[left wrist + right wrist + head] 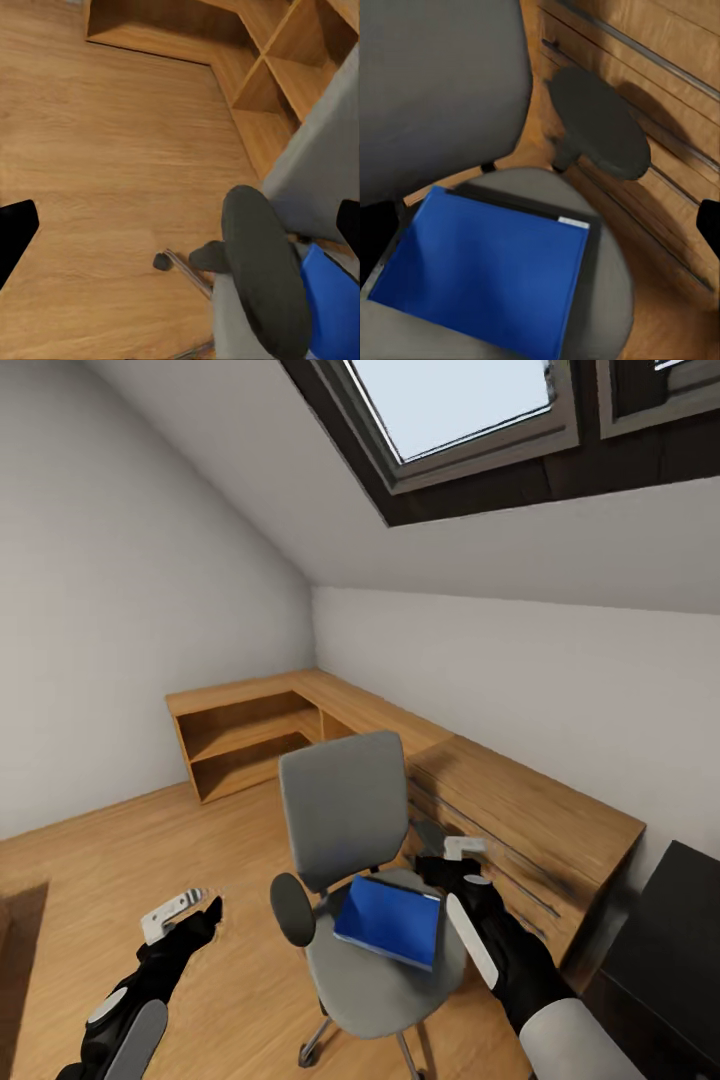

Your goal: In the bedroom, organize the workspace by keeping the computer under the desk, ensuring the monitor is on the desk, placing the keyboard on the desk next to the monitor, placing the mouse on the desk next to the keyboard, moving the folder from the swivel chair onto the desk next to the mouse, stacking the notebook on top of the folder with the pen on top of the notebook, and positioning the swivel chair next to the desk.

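You have one swivel chair [345,830] in front of you, at twelve o'clock. On its seat lies one folder [388,922], blue. The chair carries two black armrests: one [292,909] at its nine o'clock side, one [598,120] at its three o'clock side. You can count one wooden drawer chest [530,830] at two o'clock, one low open shelf unit [250,735] at eleven o'clock, and two roof windows [460,405] overhead.
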